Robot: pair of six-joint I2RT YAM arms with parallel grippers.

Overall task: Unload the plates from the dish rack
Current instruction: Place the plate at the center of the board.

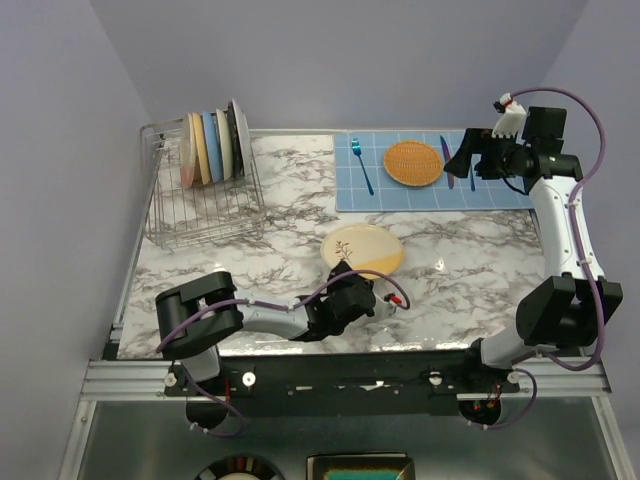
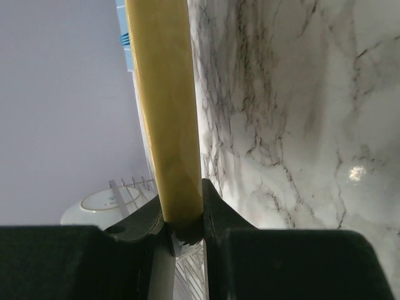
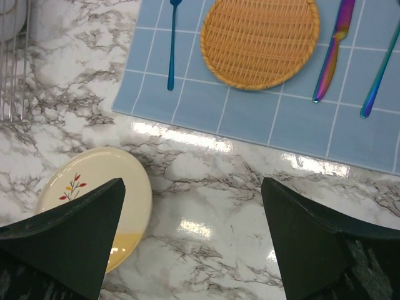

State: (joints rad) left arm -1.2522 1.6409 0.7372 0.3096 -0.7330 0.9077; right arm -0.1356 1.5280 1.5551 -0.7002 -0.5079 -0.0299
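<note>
Cream plate: above desk, rim pinched by left claw.
Release: open slowly, back out level.
Right claw: spread, empty.

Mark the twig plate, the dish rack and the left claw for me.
twig plate (image 1: 362, 250): top external view, centre of its face.
dish rack (image 1: 205, 215): top external view, near wire wall.
left claw (image 2: 183, 215): left wrist view, between the fingertips, shut on the plate's rim.

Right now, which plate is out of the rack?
The twig-motif plate, held above the marble, rim clamped by the left end effector; the other plates stand upright in the dish rack.
</note>
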